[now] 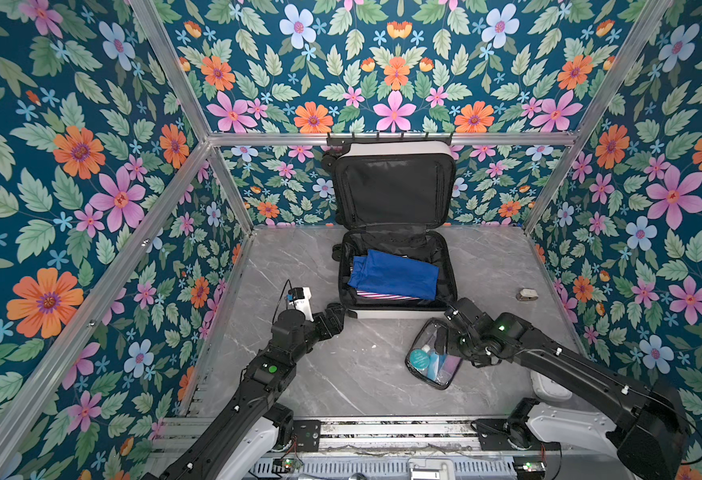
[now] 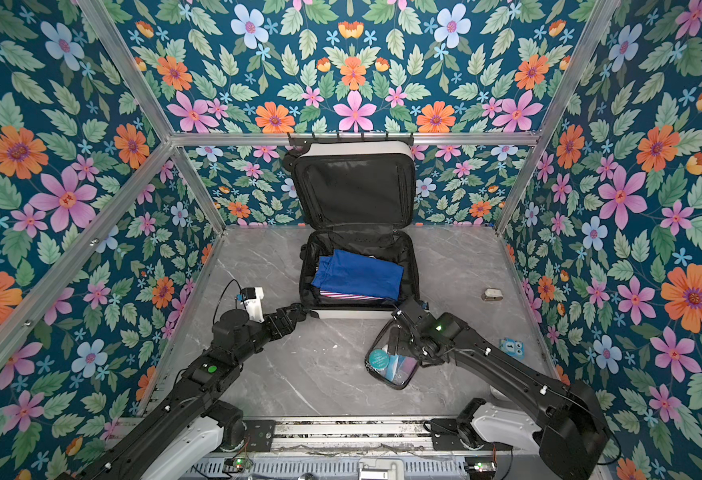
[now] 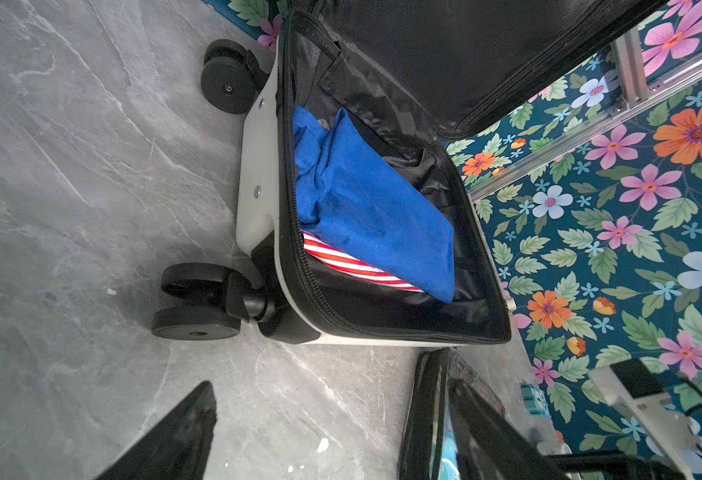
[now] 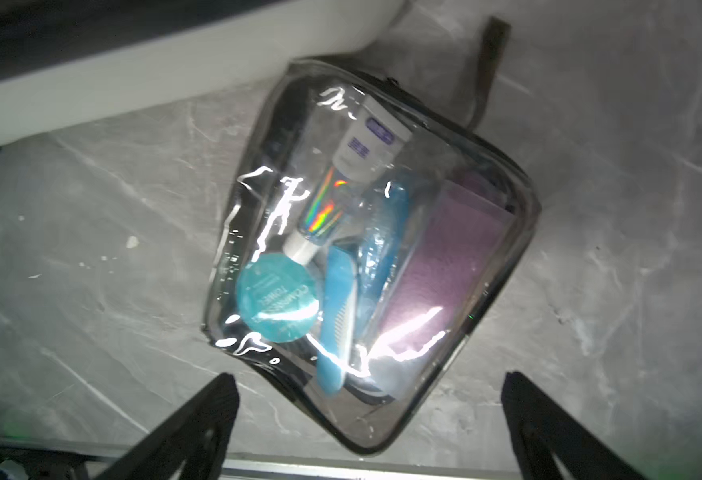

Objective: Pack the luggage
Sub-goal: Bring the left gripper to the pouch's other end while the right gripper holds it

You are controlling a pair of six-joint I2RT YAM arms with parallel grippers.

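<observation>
Luggage (image 1: 386,313) at 12 o'clock of table (image 1: 341,382), open, lid upright. Blue garment (image 1: 395,276) and striped cloth (image 1: 382,296) inside. Toiletry pouch (image 1: 432,361) outside at luggage's 5 o'clock, not yet packed. Right gripper (image 4: 369,377) above pouch, fingers apart, empty. Left gripper (image 1: 334,318) likewise, at luggage's 7 o'clock.

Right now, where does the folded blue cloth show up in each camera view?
Both top views: the folded blue cloth lies near the centre, inside the open white hard-shell suitcase.
Left wrist: centre of the picture, in the same open half.
Right wrist: not in it.
Shared landmark: the suitcase's white shell, visible in every view.
</observation>
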